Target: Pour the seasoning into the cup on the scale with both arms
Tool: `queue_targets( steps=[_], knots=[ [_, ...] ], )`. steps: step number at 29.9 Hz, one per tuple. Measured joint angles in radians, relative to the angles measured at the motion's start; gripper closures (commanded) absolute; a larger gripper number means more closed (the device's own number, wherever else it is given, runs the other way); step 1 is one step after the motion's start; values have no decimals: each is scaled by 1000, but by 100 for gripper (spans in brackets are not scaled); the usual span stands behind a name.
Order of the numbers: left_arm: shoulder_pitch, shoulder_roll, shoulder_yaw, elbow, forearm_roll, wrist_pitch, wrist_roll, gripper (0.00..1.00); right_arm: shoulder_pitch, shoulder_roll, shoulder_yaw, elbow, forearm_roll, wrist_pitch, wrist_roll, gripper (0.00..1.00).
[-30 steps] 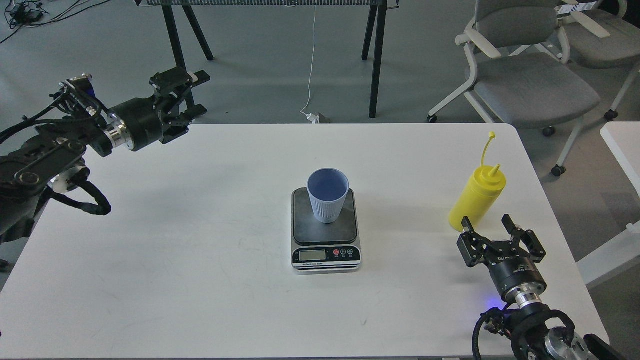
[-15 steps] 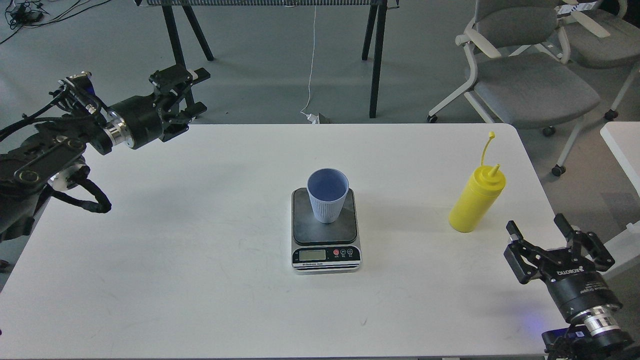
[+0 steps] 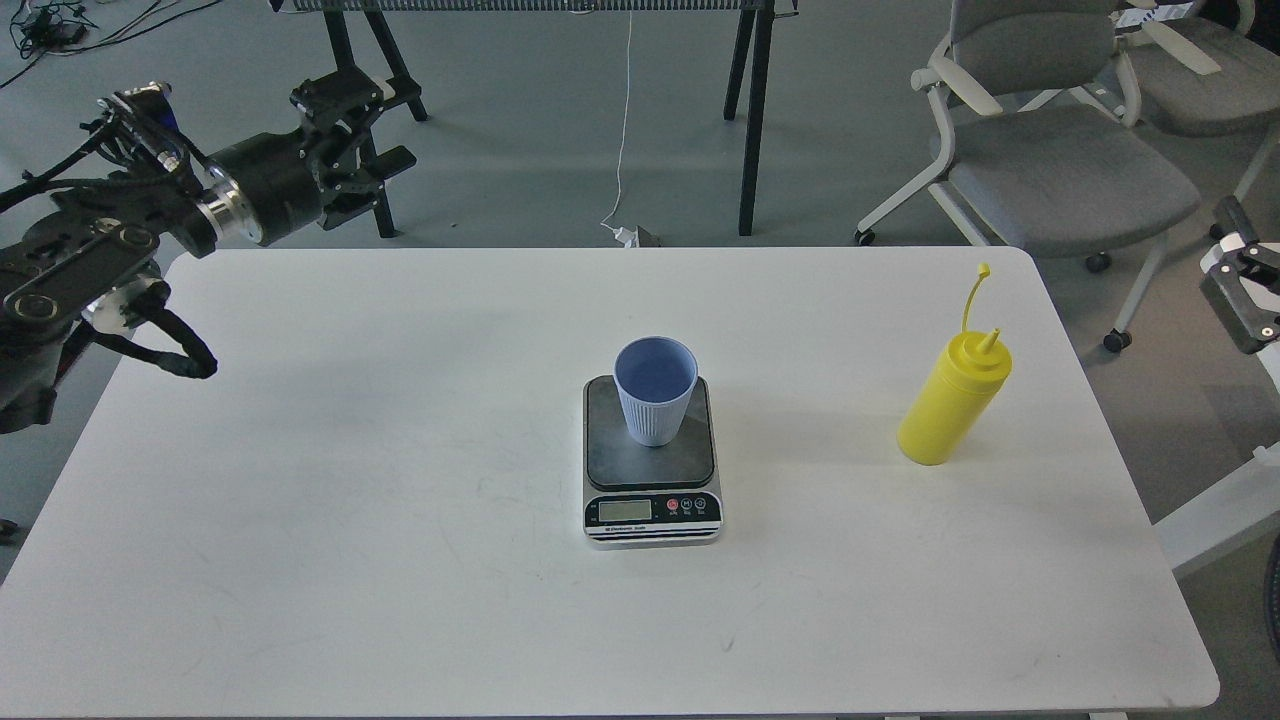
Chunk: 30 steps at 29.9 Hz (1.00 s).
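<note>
The light-blue ribbed cup [image 3: 655, 390] stands upright on the dark plate of the silver scale [image 3: 651, 505] at the table's middle. The yellow seasoning bottle [image 3: 950, 400] stands upright at the right, cap strap sticking up, nothing touching it. My left gripper [image 3: 355, 130] is open and empty, beyond the table's far left corner and far from the cup. Only a black part of my right gripper [image 3: 1240, 290] shows at the right edge, off the table and to the right of the bottle. Its fingers are cut off by the frame.
The white table [image 3: 400, 500] carries only the scale, cup and bottle. Grey office chairs [image 3: 1060, 170] stand behind the right corner. Black stand legs [image 3: 750, 120] and a white cable [image 3: 624, 130] are on the floor behind the table.
My right gripper has swung from beside the bottle's base out to the right and up, past the table edge. My left arm has lifted up and back a little.
</note>
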<state>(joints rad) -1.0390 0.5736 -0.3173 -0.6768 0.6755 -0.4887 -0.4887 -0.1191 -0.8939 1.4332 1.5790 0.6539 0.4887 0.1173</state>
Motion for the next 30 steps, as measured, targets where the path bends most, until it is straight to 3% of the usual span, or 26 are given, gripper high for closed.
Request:
queue_targets(
  steps=[9,14,22,30],
  knots=[
    [-63,27,-11,-36,-22,0,0,10,520,-70,-425,-228,0,0,9,3],
    [-72,2,-13,-33,-58,0,0,8,729,11,-618,-392,-19,0,13,2],
    [-64,-4,-17,-23,-65,0,0,7,827,170,-707,-535,-149,0,14,1],
    [15,26,-101,-22,-65,0,0,6,821,196,-712,-554,-172,0,15,1]
  ],
)
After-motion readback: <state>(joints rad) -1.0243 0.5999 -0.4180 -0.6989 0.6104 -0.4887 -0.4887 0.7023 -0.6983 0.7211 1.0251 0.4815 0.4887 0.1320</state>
